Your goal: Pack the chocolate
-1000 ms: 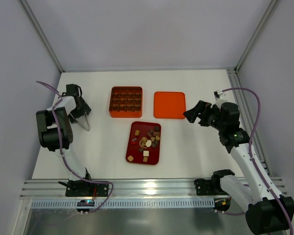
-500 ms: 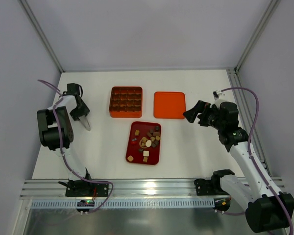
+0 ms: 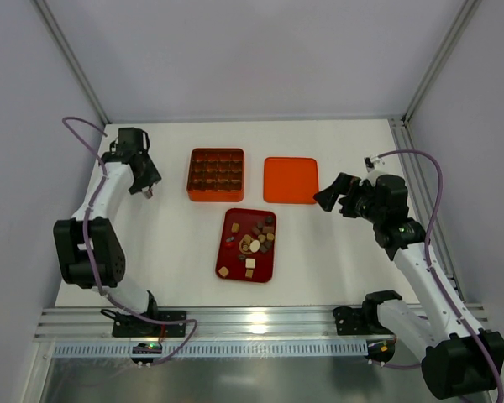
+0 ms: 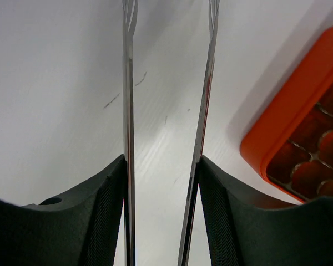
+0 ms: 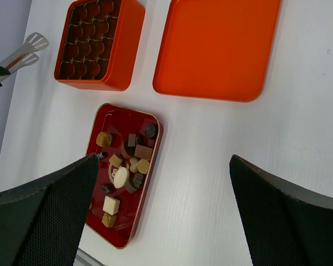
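The chocolate is a heap of small brown, tan and cream pieces on a dark red tray in the middle of the table, also clear in the right wrist view as chocolate. My left gripper is at the far left, shut on metal tongs. The two blades of the tongs run between my left gripper's pads, with bare table between them. My right gripper hangs open right of the tray, and its open span holds nothing.
An orange box with a grid of cells stands behind the tray; its corner shows right of the tongs. An orange lid lies flat to its right. The tong tips point down toward the table left of the box.
My left arm has swung toward the back and lifted the tongs, and the blades have been squeezed closer together. The right arm has not moved.
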Controlling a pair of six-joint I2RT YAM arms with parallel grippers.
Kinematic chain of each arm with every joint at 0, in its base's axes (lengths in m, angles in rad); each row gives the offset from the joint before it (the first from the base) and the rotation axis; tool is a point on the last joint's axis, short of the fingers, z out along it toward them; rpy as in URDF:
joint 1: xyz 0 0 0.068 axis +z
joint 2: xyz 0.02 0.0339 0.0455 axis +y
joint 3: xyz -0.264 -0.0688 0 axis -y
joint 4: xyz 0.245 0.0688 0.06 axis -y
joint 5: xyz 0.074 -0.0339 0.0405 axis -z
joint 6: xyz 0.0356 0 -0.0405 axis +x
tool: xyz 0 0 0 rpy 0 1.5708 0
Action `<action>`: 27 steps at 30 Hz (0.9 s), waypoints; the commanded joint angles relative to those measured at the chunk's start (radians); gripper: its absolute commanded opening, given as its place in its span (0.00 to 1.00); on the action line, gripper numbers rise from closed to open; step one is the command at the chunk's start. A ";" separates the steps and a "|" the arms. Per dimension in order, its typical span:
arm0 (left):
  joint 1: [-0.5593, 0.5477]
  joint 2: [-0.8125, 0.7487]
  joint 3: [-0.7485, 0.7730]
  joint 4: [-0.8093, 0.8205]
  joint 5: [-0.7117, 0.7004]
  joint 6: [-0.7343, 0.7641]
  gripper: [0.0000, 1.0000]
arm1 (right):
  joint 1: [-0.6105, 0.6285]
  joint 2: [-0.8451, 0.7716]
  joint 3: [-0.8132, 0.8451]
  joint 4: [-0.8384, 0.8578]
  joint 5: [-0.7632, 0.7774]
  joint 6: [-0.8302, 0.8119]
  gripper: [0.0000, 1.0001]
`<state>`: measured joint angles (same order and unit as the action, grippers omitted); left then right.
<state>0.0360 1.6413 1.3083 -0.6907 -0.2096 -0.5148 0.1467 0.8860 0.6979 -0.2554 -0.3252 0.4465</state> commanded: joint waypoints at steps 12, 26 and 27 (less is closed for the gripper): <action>-0.186 -0.297 0.029 -0.193 -0.031 0.006 0.52 | 0.014 -0.033 0.081 -0.067 0.031 -0.038 1.00; -0.415 -0.529 0.008 -0.335 0.019 -0.025 0.49 | 0.016 -0.061 0.097 -0.130 0.084 -0.057 1.00; -0.429 -0.540 0.006 -0.354 0.029 -0.025 0.49 | 0.016 -0.064 0.094 -0.128 0.089 -0.055 1.00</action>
<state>-0.3626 1.1439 1.3087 -0.9920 -0.2161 -0.5247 0.1558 0.8440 0.7502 -0.3847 -0.2665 0.4091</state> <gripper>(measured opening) 0.489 0.996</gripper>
